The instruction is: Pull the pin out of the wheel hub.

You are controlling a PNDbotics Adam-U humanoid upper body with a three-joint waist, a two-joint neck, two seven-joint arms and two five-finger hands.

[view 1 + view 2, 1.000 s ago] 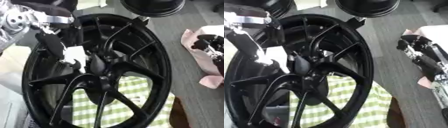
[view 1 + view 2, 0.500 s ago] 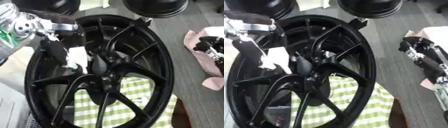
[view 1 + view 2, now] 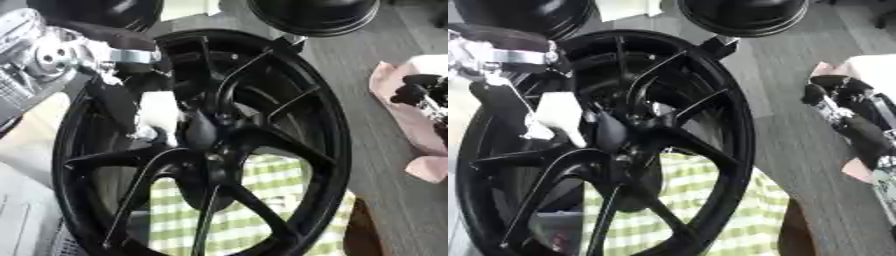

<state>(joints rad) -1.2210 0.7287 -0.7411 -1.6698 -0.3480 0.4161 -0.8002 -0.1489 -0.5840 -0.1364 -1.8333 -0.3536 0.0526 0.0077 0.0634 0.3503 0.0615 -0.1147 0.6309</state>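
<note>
1. we see a large black wheel (image 3: 614,150) with thin branching spokes filling most of both views; its rim runs from the top centre down to the lower edge.
2. the wheel hub (image 3: 627,145) sits a little left of the middle, where the spokes meet, dark and glossy.
3. our left hand (image 3: 531,107) comes in from the upper left, a silver joint and black links leading down across the rim to the spokes just left of the hub.
4. a pale, whitish piece (image 3: 560,117) shows at the end of that hand, right beside the hub; we cannot tell whether it is part of the hand or something held.
5. we cannot make out the pin itself, nor whether the left hand's fingers are curled or straight, since they blur into the black spokes.
6. our right hand (image 3: 855,120) shows at the right edge, well apart from the wheel, black with silver parts, lying over something pink (image 3: 411,120); we cannot tell how its fingers stand.
7. under the wheel, seen between the lower spokes, lies a green and white checked cloth (image 3: 710,205).
8. the floor (image 3: 798,150) to the right of the wheel is grey with a plank-like grain.
9. two more round black objects (image 3: 741,15) sit at the top edge, beyond the wheel, one at the upper left and one just right of centre.
</note>
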